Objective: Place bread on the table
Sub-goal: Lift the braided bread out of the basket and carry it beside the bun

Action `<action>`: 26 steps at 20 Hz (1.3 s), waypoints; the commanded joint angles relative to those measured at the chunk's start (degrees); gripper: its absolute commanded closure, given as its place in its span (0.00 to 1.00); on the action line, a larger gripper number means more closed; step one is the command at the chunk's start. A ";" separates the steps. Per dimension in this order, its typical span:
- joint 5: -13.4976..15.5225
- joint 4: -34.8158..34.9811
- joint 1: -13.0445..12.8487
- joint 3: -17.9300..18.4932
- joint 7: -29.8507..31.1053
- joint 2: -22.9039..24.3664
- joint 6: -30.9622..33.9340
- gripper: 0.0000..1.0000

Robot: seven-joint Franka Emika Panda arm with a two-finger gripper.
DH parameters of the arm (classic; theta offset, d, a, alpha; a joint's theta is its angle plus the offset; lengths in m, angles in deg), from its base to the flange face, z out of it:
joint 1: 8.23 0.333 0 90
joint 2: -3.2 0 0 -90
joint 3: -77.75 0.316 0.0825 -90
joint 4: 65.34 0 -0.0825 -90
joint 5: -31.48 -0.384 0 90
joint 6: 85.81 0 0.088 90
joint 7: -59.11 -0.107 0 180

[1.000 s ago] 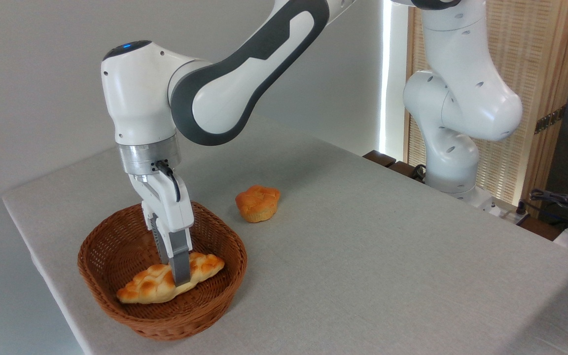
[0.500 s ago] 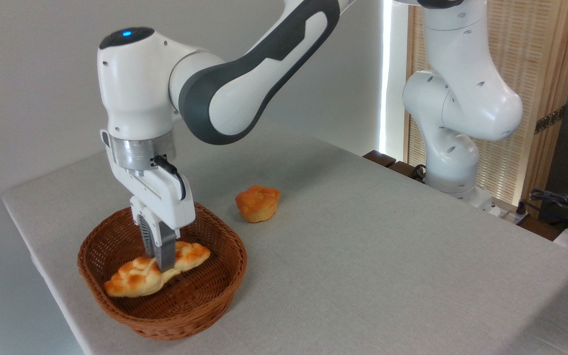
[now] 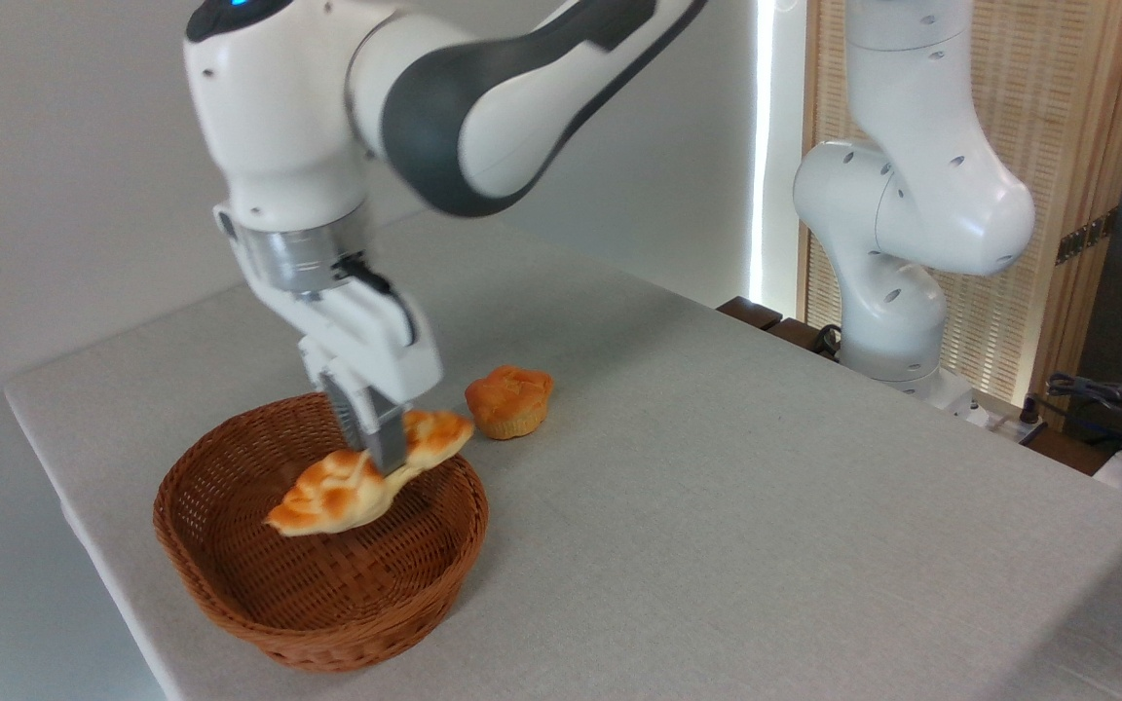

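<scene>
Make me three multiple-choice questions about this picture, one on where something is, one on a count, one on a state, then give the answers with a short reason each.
1. Where is the bun?
A. In the basket
B. On the table beside the basket
C. In the gripper

2. How many baked items are in view?
A. One
B. Two
C. Three

3. What state is the bread in?
A. Lying on the basket floor
B. Resting on the table
C. Held up, clear of the basket floor

Answers:
1. B: the bun sits on the grey table, just outside the rim of the basket.
2. B: only the bread and the bun show.
3. C: the gripper is shut on the bread's middle, and the loaf hangs tilted above the basket's inside.
</scene>
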 commanded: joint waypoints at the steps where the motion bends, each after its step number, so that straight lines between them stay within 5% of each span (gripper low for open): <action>1: 2.91 6.43 3.95 2.36 -9.83 8.48 5.32 1.00; 7: 2.12 24.35 3.42 4.22 -15.40 22.29 6.47 1.00; 12: 1.06 28.50 2.37 4.22 -15.05 22.39 6.65 0.92; 13: 1.06 28.77 2.37 4.13 -14.87 22.04 6.65 0.85; 14: 1.06 28.77 2.37 4.22 -14.70 21.34 6.56 0.65; 15: 1.06 28.77 2.37 4.22 -14.69 20.81 6.13 0.22; 17: 0.37 28.69 2.37 4.22 -14.61 20.63 4.72 0.04; 20: -1.57 28.42 2.37 4.22 -14.52 20.72 3.57 0.00; 26: -1.05 28.34 2.28 4.13 -14.26 20.46 0.85 0.00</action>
